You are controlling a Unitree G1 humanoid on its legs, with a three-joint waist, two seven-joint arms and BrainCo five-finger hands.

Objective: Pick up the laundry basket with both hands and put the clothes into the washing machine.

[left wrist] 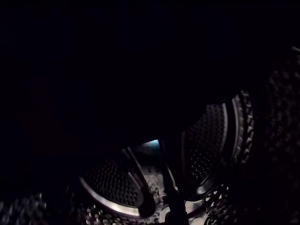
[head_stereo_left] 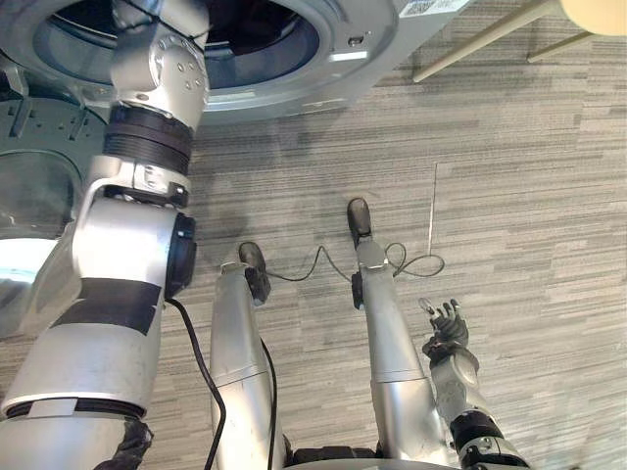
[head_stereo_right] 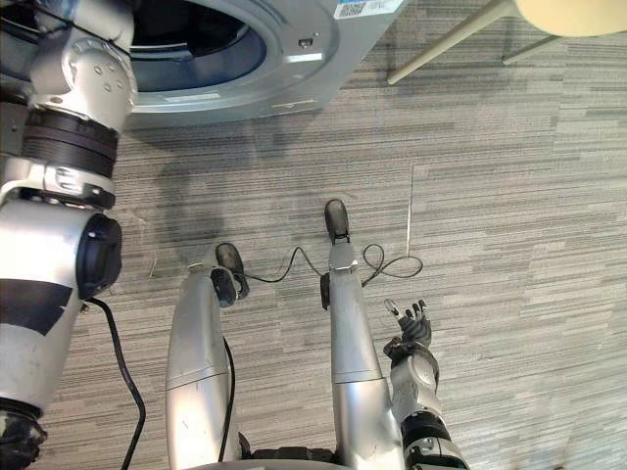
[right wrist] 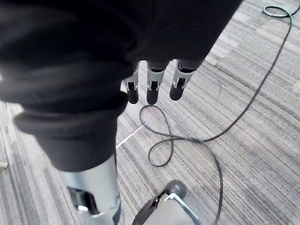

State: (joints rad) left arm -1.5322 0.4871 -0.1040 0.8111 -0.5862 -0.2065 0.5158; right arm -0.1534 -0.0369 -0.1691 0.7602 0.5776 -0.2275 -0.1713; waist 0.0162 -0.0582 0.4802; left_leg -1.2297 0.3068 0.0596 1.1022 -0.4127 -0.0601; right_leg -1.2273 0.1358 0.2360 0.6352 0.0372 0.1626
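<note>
**Washing machine.** The washing machine [head_stereo_left: 338, 61] stands at the far left of the floor [head_stereo_left: 509, 196], which is grey striped carpet. Its round front opening faces me. Its door [head_stereo_left: 34, 147] is swung open at the left edge of the left eye view.

**Left arm.** My left arm [head_stereo_left: 157, 78] extends upward from the lower left and passes through the opening. My left hand is past the rim, inside the machine. The left wrist view looks into the drum [left wrist: 117, 187]. There, perforated metal wall and a raised paddle catch a little light, and the rest is dark.

- Left hand state: I cannot tell. It is hidden in the dark interior.
- Clothes: I cannot tell whether any lie in the drum, because the interior is too dark to read.

**Right arm.** My right hand [head_stereo_left: 446, 328] hangs low at my right side, above the carpet and well apart from the washing machine.

- Right hand state: relaxed and spread. In the right wrist view the fingers [right wrist: 151, 91] are straight, side by side, and point down toward the floor without touching it.

**Surroundings.** The pale legs and seat edge of a chair [head_stereo_left: 480, 39] show at the far right, just beside the machine's right corner.
</note>
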